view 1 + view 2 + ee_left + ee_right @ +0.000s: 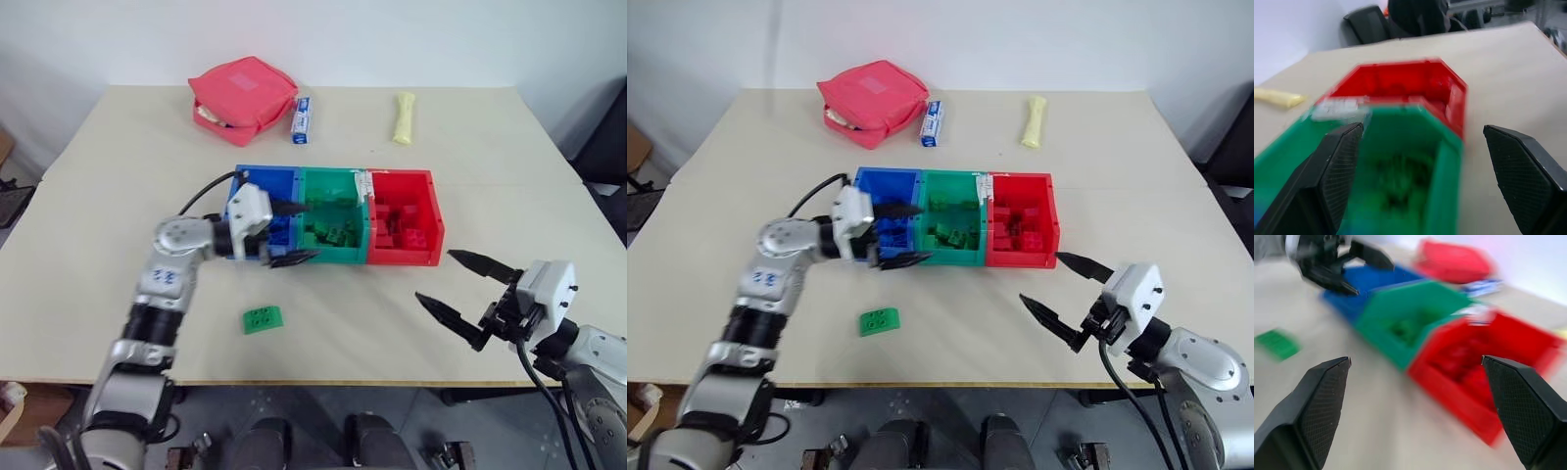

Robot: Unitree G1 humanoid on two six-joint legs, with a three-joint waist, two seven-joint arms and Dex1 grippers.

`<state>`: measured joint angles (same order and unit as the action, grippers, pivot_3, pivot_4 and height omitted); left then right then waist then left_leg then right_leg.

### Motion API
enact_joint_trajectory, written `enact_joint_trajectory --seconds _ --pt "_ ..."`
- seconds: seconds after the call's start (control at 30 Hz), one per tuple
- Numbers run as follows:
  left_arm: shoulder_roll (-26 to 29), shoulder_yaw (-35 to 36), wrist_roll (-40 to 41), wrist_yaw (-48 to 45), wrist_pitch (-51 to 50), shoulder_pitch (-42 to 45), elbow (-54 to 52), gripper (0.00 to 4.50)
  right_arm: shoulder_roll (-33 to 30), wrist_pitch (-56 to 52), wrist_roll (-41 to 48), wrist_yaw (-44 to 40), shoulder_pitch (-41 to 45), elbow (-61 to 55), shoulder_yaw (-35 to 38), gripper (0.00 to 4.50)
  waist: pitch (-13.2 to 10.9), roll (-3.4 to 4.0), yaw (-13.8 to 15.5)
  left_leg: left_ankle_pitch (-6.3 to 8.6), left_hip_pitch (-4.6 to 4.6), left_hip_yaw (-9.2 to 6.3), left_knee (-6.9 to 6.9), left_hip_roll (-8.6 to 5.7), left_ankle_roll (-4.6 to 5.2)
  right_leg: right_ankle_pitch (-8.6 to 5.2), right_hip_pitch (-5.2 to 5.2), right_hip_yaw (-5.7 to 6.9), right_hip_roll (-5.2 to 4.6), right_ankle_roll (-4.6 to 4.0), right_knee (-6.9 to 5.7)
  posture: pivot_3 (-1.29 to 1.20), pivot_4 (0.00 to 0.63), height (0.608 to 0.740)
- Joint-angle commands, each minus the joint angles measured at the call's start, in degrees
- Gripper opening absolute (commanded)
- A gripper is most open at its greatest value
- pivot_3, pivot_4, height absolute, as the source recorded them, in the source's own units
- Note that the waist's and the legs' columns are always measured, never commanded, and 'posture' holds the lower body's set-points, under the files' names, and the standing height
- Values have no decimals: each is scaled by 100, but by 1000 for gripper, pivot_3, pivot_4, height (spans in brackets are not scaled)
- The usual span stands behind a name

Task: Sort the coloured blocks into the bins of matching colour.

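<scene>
Three joined bins stand mid-table: blue [266,174], green [339,257] and red [407,258]. Green blocks [333,235] lie in the green bin and red blocks [407,227] in the red one. One green block [263,319] lies loose on the table, in front of the blue bin. My left gripper [294,233] hovers over the blue bin, open and empty, its fingertips near the wall shared with the green bin. Its wrist view looks along the green bin [1400,147] to the red one [1400,83]. My right gripper [439,276] is open and empty, in front of the red bin.
At the back of the table lie a pink zipped pouch [242,98], a small blue and white box [302,119] and a pale yellow tube [404,117]. The table's front edge [323,382] runs in front of the loose green block and my right gripper.
</scene>
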<state>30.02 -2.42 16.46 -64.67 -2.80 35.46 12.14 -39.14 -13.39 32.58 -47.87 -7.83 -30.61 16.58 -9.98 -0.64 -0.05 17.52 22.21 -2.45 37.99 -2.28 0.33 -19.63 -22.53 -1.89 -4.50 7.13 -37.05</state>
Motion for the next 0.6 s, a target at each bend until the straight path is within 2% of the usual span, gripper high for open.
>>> enact_joint_trajectory --seconds 0.03,0.13,0.23,0.3,0.43,0.6 --pt "663 407 388 -451 -308 -794 -729 4345 -258 314 -126 -635 159 223 -219 4500 0 0 10 0 1 -3 -1 -1 0 0 1 2 -2 0 0 0 150 740" --pt "1274 790 463 -674 -278 -1690 -941 4345 -444 490 -184 -1149 296 424 -471 4500 -1 0 -2 1 1 -8 0 0 1 0 4 4 -5 -1 6 0 150 740" --pt "1748 1483 398 -543 -42 -2464 -328 4345 -451 822 -333 -1580 572 667 -847 4500 -1 0 -3 3 0 -11 0 4 1 -2 7 4 -6 -5 9 0 150 740" --pt "1889 1695 334 -488 171 -2704 -27 4345 -455 933 -385 -1735 665 792 -968 4500 -1 0 6 3 -2 -9 -1 4 2 -5 6 5 -6 -10 7 0 150 740" --pt "2000 1876 376 -511 347 -2949 66 4345 -513 536 -104 -1795 751 800 -943 4500 -1 1 75 9 -1 -13 -1 1 8 -6 7 9 -16 -11 9 0 150 740" --pt "1851 1479 385 -401 85 -3159 -1013 4345 -719 645 -108 -2085 486 809 -705 4500 -1 1 122 22 1 -13 -2 3 8 -6 7 9 -16 -12 13 0 150 740"
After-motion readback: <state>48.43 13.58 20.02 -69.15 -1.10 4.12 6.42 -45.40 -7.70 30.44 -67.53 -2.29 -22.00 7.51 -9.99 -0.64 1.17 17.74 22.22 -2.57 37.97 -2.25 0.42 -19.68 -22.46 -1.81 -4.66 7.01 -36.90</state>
